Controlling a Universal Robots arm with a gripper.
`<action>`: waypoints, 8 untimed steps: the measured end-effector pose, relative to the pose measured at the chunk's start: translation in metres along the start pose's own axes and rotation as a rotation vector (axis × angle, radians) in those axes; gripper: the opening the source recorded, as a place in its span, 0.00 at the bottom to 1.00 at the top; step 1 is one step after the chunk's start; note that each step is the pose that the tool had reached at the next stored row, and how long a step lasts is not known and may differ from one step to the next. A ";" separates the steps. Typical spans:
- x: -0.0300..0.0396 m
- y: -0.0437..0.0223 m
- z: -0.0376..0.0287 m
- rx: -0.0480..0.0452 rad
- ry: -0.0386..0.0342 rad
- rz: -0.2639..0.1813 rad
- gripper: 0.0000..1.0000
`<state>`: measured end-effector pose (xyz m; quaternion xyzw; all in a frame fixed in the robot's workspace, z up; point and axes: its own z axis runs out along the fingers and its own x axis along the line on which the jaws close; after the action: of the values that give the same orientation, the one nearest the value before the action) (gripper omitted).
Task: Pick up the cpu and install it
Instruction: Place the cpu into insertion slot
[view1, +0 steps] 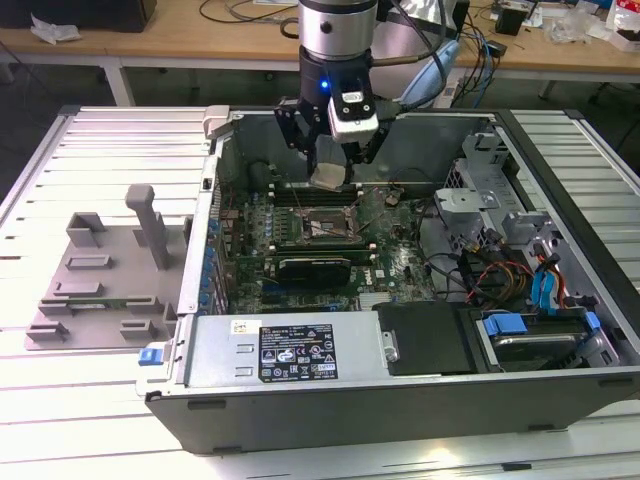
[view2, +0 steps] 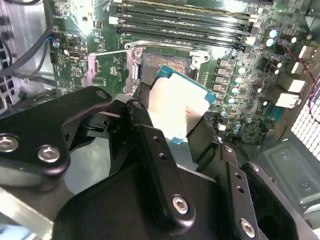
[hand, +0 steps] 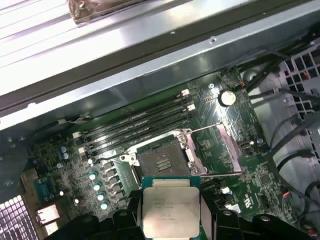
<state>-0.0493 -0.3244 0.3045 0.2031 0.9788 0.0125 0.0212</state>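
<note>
My end effector (hand: 171, 220) is clenched on the cpu (hand: 170, 211) by its edges. I hold the cpu in the air inside the computer case (view1: 420, 400), over the motherboard (hand: 240, 190), near the open socket (hand: 162, 162) but not in it. So pick-up looks done, and the install step is in hand. I judge it calls for exact alignment w/ the socket and a flat lowering. The cpu underside, its corner mark and the height over the socket I cannot make out.

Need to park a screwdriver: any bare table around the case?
Bare table slats around the grey fixture, and at the exterior view's right of the case. Crowded inside the case, where the jaws hold the cpu.
</note>
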 end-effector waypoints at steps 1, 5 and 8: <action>0.0000 0.0000 0.0000 0.0013 -0.0011 0.031 0.55; 0.0000 0.0000 0.0002 0.0058 -0.0050 0.146 0.55; 0.0000 0.0000 0.0003 0.0086 -0.0073 0.214 0.55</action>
<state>-0.0493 -0.3244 0.3042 0.3067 0.9515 0.0098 0.0224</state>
